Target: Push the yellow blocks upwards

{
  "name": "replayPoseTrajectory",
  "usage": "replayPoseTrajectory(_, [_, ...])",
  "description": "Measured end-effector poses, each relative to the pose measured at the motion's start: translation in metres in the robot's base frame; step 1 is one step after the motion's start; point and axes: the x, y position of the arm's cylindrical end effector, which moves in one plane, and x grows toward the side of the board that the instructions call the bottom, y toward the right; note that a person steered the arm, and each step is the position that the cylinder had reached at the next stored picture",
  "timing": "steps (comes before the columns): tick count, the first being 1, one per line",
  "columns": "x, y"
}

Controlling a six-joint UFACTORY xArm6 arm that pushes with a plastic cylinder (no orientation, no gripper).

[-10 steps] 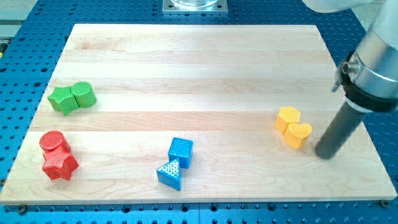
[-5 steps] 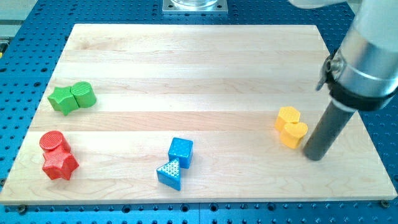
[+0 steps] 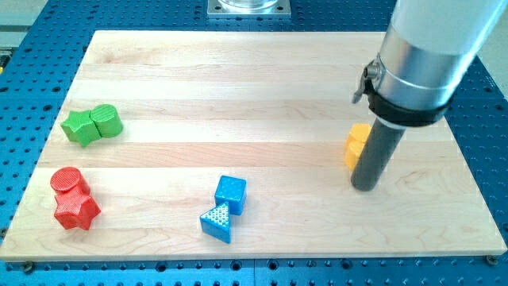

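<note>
The yellow blocks are found near the right edge of the wooden table, roughly midway between its top-right and bottom-right corners. Only their right part is hidden, since the dark rod stands in front of it; their shapes cannot be fully made out, and whether two pieces are still touching can only be supposed.

No gripper is fitted. The arm ends in a plain rod, so nothing can be opened, closed or clamped. My tip is set down on the board just below and slightly to the right of the yellow blocks, apparently against them, though contact cannot be confirmed from this angle.

The blocks are judged to be small, light, rigid pieces that will slide readily on the smooth wood. Little resistance is expected, and no fragility. Because they cannot be taken hold of, they must be pushed from the lower face, with the push centred beneath the pair. An off-centre push is likely to spin one piece or let it slip off sideways, and two loose pieces may part under the load.

Well apart from this, two green blocks lie by the left edge, two red blocks near the bottom-left corner, and a blue cube touching a blue triangle by the bottom edge.
</note>
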Motion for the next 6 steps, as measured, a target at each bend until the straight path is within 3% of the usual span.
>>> replayPoseTrajectory(3, [-0.081, 0.027])
replayPoseTrajectory(4, [-0.079, 0.031])
replayPoseTrajectory(6, [-0.022, 0.083])
